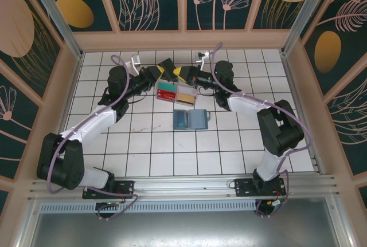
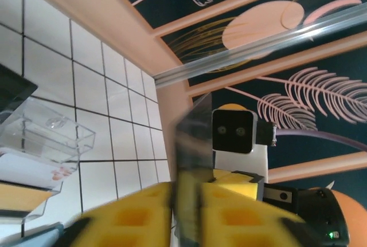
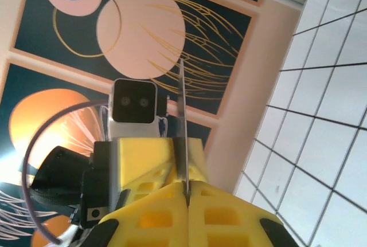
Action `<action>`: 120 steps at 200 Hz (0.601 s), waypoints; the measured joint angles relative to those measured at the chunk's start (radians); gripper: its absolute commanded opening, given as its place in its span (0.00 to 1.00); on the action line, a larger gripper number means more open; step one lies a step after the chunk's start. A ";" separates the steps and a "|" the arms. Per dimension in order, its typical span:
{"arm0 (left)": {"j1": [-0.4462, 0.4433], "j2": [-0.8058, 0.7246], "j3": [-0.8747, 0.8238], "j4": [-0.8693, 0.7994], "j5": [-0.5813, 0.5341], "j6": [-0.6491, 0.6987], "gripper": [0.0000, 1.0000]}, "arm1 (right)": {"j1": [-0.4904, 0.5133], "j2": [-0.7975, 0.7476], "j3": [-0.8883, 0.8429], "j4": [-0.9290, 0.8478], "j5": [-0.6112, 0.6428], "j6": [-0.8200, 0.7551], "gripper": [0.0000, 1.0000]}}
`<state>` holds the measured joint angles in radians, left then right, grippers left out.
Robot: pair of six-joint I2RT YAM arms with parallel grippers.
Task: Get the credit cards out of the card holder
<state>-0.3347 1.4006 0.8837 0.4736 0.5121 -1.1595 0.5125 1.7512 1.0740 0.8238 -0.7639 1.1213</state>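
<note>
The card holder (image 1: 191, 120), a teal-blue wallet, lies open and flat on the tiled table, mid-field. Beyond it both grippers meet tip to tip above a clear tray (image 1: 178, 102). A thin dark credit card (image 2: 194, 138) stands between them, seen edge-on in the right wrist view (image 3: 181, 115). My right gripper (image 3: 187, 187) is shut on its lower edge. My left gripper (image 2: 186, 192) has the card between its yellow pads, which stand a little apart with a gap beside it. A reddish credit card (image 1: 166, 93) lies in the tray's left compartment.
The tray (image 2: 46, 138) has clear divisions and something yellow in its right part. Wooden walls with dark floral panels enclose the table on three sides, close behind the grippers. White tiles stretch open on both sides of the wallet.
</note>
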 measured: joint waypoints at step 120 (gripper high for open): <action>0.030 -0.093 -0.151 -0.511 -0.417 0.232 0.99 | 0.009 0.148 0.446 -0.722 0.272 -1.232 0.00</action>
<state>-0.3046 1.3079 0.7326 -0.0372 0.0952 -0.9279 0.5217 1.8988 1.5196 0.1017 -0.4923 -0.1104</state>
